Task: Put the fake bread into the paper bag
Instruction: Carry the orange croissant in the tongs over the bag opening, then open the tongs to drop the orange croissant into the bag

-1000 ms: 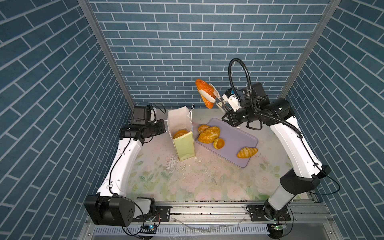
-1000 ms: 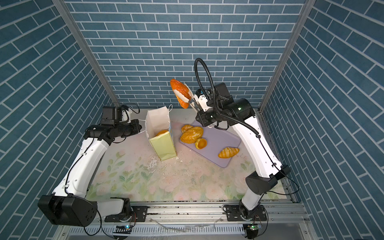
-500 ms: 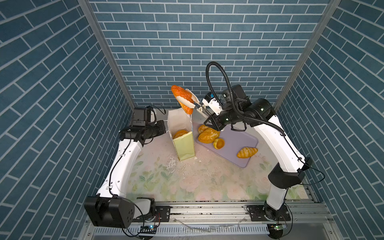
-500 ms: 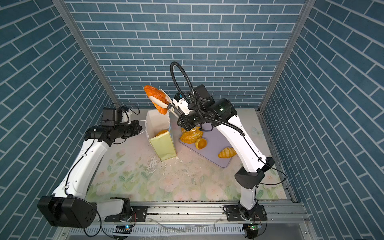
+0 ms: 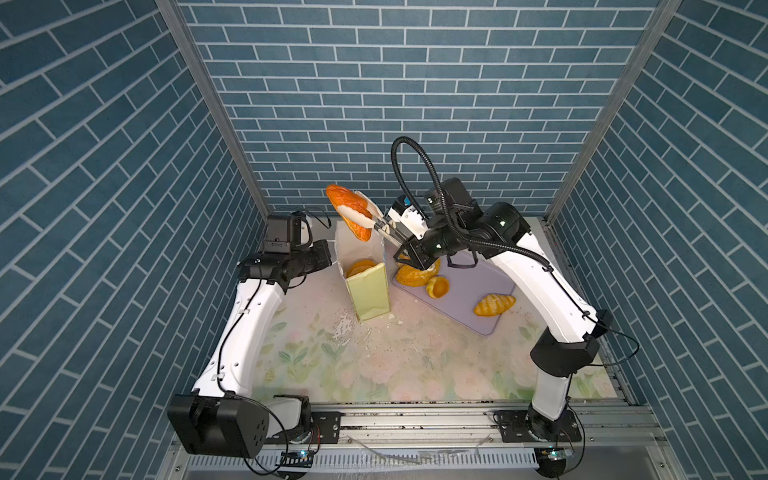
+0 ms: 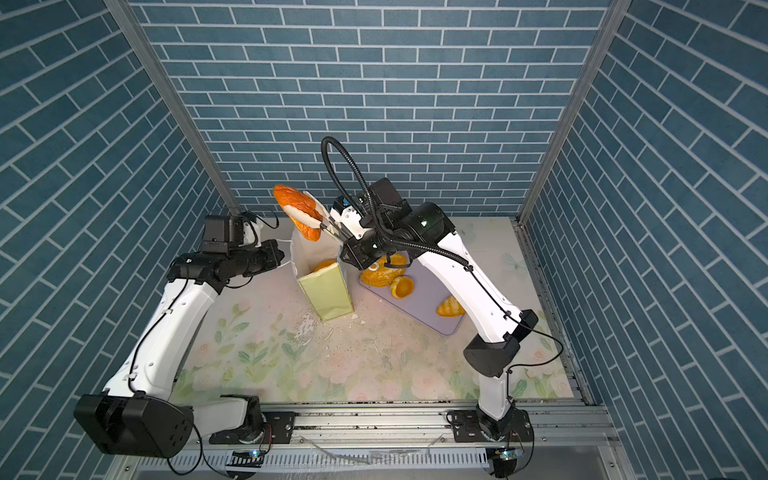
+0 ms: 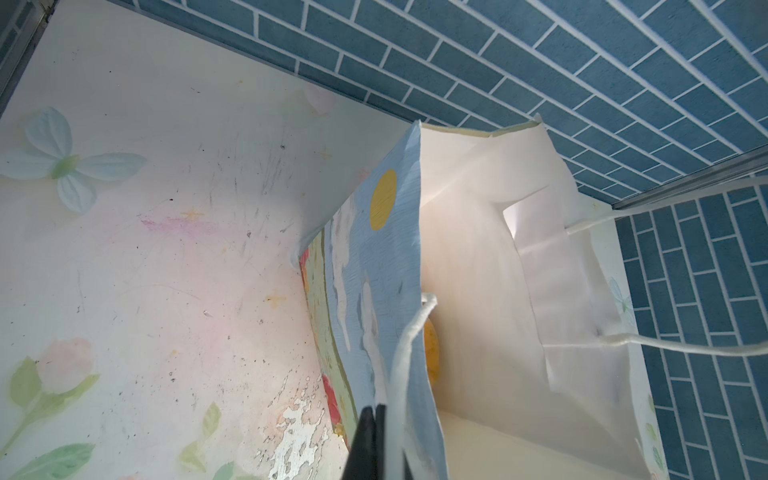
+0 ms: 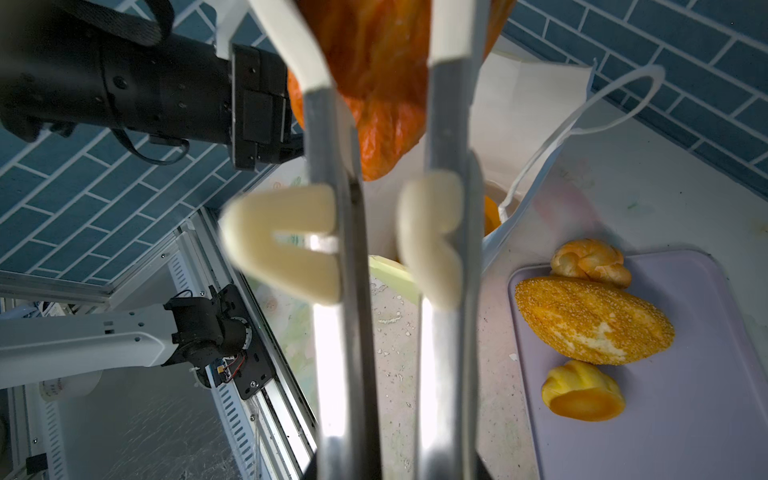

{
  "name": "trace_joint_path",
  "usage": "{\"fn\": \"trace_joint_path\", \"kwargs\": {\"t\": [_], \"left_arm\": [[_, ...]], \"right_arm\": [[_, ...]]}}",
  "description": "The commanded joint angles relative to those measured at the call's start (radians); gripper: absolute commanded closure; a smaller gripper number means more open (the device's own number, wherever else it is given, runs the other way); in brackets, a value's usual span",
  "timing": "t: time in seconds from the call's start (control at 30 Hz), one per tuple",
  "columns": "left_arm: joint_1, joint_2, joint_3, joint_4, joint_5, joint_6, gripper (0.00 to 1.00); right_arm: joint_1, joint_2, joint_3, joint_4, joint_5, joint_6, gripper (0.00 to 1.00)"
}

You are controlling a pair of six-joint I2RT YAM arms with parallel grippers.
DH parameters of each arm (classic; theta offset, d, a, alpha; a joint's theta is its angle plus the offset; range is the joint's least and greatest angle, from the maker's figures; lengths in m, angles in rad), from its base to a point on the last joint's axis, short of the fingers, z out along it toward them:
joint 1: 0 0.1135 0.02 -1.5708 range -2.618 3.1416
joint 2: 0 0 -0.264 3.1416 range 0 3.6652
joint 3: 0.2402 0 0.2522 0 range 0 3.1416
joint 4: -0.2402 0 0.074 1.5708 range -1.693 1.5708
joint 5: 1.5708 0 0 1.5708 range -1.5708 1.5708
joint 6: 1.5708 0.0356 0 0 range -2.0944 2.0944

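Observation:
The paper bag [image 5: 368, 291] [image 6: 328, 295] stands upright with its mouth open, and fake bread [image 5: 359, 267] lies inside. My left gripper [image 5: 332, 259] [image 7: 376, 415] is shut on a cord handle of the bag. My right gripper [image 5: 405, 245] [image 8: 395, 457] is shut on metal tongs [image 8: 345, 249]. The tongs pinch an orange fake bread [image 5: 348, 212] [image 6: 299, 212] [image 8: 374, 83] in the air over the bag's mouth. A seeded loaf [image 5: 411, 276] [image 8: 590, 320], a tart shell [image 5: 437, 286] and a croissant [image 5: 493, 304] lie on the tray.
The lavender tray [image 5: 469, 299] [image 8: 685, 374] lies right of the bag, on the floral table mat. White flakes and crumbs litter the mat in front of the bag. Brick-patterned walls close in the back and both sides.
My right arm has swung left, carrying the orange bread in the tongs from above the tray's far end to over the bag's mouth. The left arm has stayed still.

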Motion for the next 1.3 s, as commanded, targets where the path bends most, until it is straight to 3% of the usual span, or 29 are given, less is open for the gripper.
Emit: {"fn": "trace_joint_path", "kwargs": {"t": [0.0, 0.2, 0.5, 0.8, 1.07, 1.27], "left_arm": [[0.002, -0.021, -0.008, -0.002, 0.006, 0.006, 0.96], [0.002, -0.021, -0.013, 0.001, 0.006, 0.005, 0.96], [0.002, -0.023, -0.016, 0.0, 0.004, 0.005, 0.95], [0.0, -0.023, -0.017, 0.005, 0.006, 0.004, 0.95], [0.0, -0.018, -0.011, 0.016, 0.01, 0.006, 0.95], [0.001, -0.023, -0.002, 0.023, 0.011, 0.012, 0.95]], "right_arm": [[0.003, -0.005, -0.052, 0.061, 0.008, 0.038, 0.8], [0.006, -0.011, -0.172, 0.093, 0.026, 0.052, 0.76], [0.006, -0.014, -0.167, 0.07, 0.086, 0.051, 0.55], [0.007, -0.034, -0.063, 0.055, 0.115, 0.033, 0.54], [-0.042, -0.086, 0.041, -0.026, 0.268, 0.047, 0.55], [-0.179, -0.196, -0.103, -0.053, 0.308, 0.14, 0.55]]}}
